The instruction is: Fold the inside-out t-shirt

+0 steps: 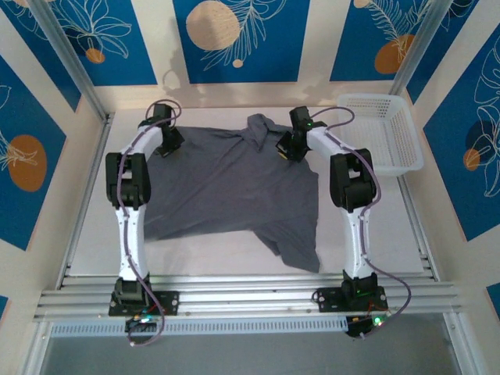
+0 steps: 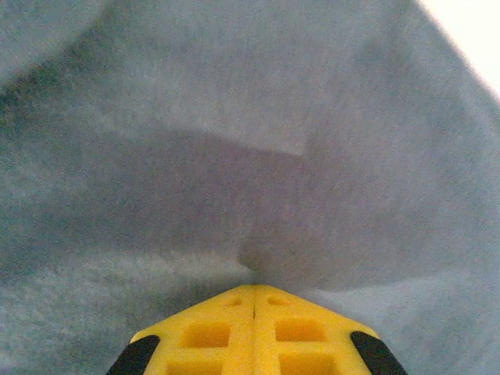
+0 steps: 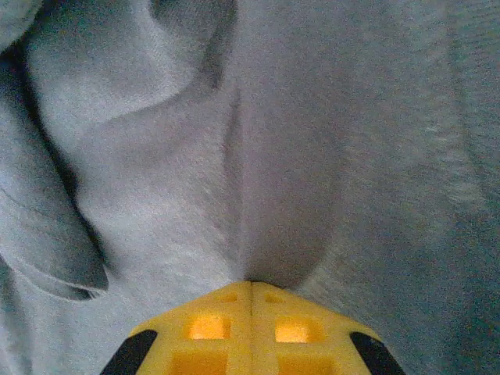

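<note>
The slate-grey t-shirt [image 1: 234, 187] lies spread on the white table, one sleeve hanging toward the near edge at the right. My left gripper [image 1: 169, 144] is down on its far left part. In the left wrist view the yellow jaws [image 2: 255, 289] are pressed together with a pinch of grey cloth [image 2: 273, 234] drawn into their tip. My right gripper [image 1: 291, 148] sits on the far right part, next to the bunched sleeve [image 1: 258, 125]. Its yellow jaws [image 3: 251, 284] are likewise closed, with a fold of the shirt [image 3: 266, 195] running into them.
A white mesh basket [image 1: 383, 133] stands at the back right of the table, just right of the right arm. Bare table shows in front of the shirt [image 1: 219, 254] and along the left side. Metal rails run along the near edge.
</note>
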Motion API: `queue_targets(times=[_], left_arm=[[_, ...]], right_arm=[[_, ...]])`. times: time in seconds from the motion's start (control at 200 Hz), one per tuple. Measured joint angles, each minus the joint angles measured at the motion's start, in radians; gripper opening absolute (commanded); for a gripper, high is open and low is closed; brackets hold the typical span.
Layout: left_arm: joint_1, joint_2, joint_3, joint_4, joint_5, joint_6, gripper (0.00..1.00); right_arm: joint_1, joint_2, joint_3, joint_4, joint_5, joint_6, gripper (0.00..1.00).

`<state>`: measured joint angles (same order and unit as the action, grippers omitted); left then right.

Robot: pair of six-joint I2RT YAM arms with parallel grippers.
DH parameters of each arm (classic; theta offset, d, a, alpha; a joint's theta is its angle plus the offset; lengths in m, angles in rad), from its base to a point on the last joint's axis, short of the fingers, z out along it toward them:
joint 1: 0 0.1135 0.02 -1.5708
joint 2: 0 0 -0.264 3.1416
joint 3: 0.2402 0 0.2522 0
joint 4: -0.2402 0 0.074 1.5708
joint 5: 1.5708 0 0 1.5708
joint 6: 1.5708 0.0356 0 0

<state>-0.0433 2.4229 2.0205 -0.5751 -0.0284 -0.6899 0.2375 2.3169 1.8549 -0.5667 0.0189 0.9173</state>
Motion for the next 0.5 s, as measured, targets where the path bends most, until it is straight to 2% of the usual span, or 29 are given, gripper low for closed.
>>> queue_targets(times=[0.145,0.395,0.5], left_arm=[[0.027,0.098,0.148,0.0,0.043,-0.016,0.0],[0.048,0.217,0.336,0.011,0.095,-0.034,0.0],[0.055,0.248,0.399,0.002,0.121,-0.033,0.17]], right_arm=[[-0.01,0.066,0.058,0.008,-0.061,0.093,0.02],[-0.018,0.181,0.237,0.019,-0.098,0.2,0.02],[-0.018,0.187,0.266,-0.003,-0.098,0.199,0.03]])
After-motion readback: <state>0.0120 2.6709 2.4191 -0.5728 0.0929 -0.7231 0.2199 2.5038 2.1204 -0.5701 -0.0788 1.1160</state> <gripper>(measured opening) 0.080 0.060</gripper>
